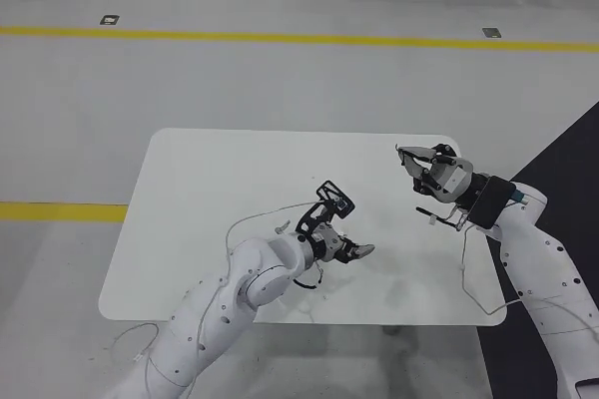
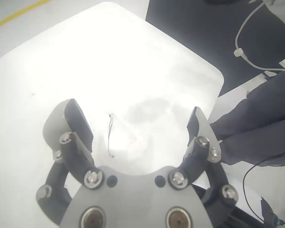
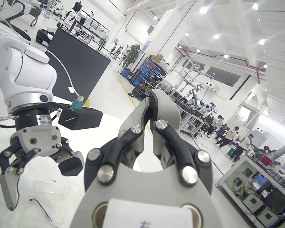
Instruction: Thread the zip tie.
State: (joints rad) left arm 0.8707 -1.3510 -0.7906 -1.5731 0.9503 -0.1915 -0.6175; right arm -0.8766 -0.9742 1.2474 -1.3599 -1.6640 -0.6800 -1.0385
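Two grippers over one white table (image 1: pixel 210 180) with rounded corners, one to each side of the robot.

On the robot's left: left gripper (image 2: pixel 133 110) released, fingers (image 2: pixel 78 119) spread far apart, dark pads facing each other across the wide gap. Hanging over the near half of the table, tips turned down toward the surface.

Flat on the tabletop under that gap: zip tie (image 2: pixel 110 134), a thin dark strand, slightly bent, with a small knob at each end. Lying loose, apart from both fingers and touched by neither gripper. From the right wrist view, again on the table, just below the open left fingers.

Past the strand in the left wrist view: the table's rounded corner, then a black partition (image 2: pixel 192 24) close beside the table edge.

On the robot's right: right gripper (image 3: pixel 152 95) clenched, its two toothed tips meeting; impossible to tell whether pinching anything. Raised near the table's far corner on that side, well apart from the zip tie, tips tilted up and away from the tabletop toward the hall beyond.

Across the grey floor beyond the table: yellow floor line (image 1: pixel 280 38).
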